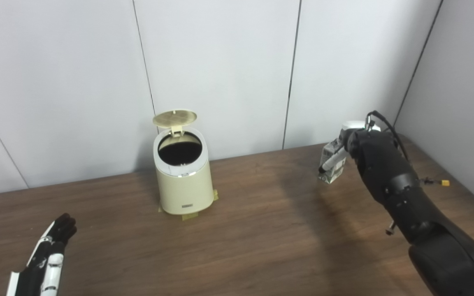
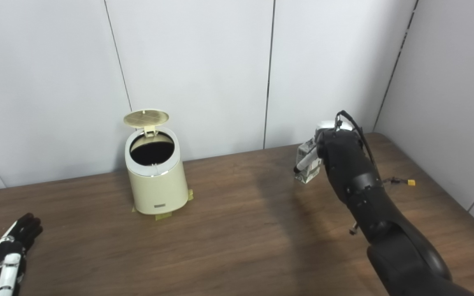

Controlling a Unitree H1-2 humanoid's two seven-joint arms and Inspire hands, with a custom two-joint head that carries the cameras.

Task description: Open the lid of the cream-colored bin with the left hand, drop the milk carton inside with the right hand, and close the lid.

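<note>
Bin (image 1: 184,185) lid (image 1: 175,118) up, carton (image 1: 332,161) in grip
Right robot hand (image 1: 346,150) clasps the carton above the counter (image 1: 261,230); left robot hand (image 1: 52,250) hovers, fingers straight and empty.

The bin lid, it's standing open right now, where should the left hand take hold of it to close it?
Take the lid at its raised free edge, opposite the hinge on the bin. It tilts back behind the opening, so the left hand, empty by the table's near edge, should probably come over the top and press forward and down.

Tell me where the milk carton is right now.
The milk carton is at the table's far right in both views, gripped by the right hand, well right of the open bin.
</note>
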